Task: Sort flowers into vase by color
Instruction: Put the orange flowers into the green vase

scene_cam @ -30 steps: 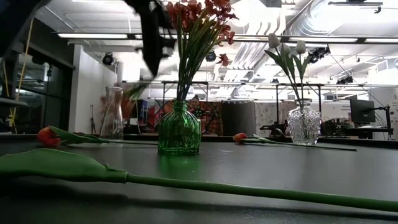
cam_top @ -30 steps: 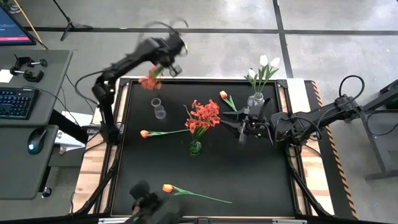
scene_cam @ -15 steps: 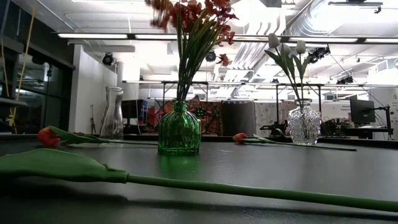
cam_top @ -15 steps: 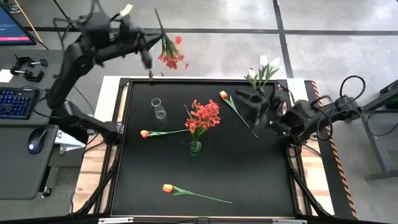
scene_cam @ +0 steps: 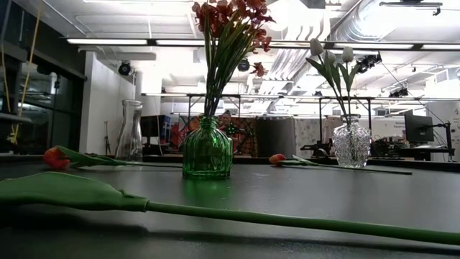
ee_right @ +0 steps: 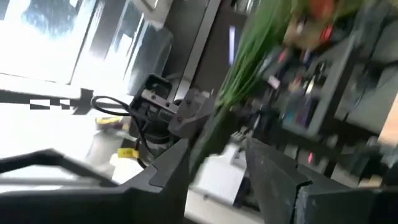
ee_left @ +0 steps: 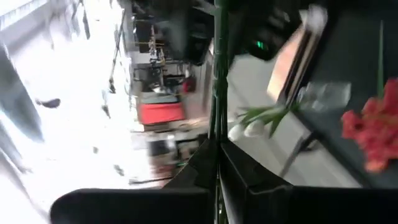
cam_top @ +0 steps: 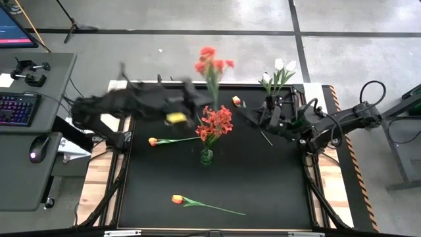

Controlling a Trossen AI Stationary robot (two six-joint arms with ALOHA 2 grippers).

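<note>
The left gripper (cam_top: 197,104) pinched a bushy red-orange flower stem (cam_top: 212,69) above the green glass vase (cam_top: 206,156) mid-table; it should lower vertically. The right gripper (cam_top: 253,117) is open near an orange tulip (cam_top: 236,101).

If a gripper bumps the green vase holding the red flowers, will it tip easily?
Probably somewhat. The green vase looks squat with a wide base, which helps, but the red flowers stand tall above its narrow neck, likely making it top-heavy. It seems to be glass, so possibly fragile and slippery.
</note>
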